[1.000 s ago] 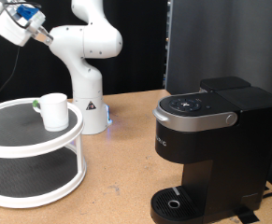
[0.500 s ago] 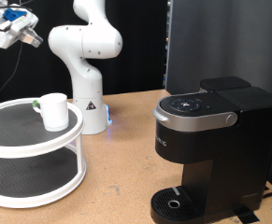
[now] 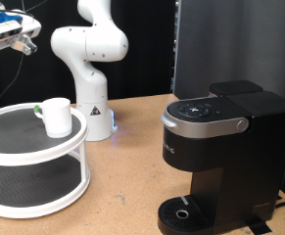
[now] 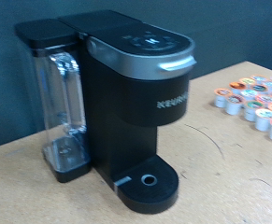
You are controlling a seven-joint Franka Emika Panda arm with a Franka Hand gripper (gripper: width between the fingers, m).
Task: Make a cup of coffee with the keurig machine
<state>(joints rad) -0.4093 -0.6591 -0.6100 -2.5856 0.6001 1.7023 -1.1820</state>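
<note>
One keurig machine (image 3: pixel 223 157) stands at the lower right of the exterior view, lid down, its round drip base (image 4: pixel 143 183) bare; the wrist view shows its clear water tank (image 4: pixel 59 107) alongside. One white two-tier round stand (image 3: pixel 32 162) fills the lower left, and the single cup (image 3: pixel 56 116) sits on its upper tier. A cluster of coffee pods (image 4: pixel 256 101) lies at the wrist view's right edge. The gripper (image 3: pixel 23 41) hangs at the upper left, well above the cup; whether its fingers are parted cannot be told.
</note>
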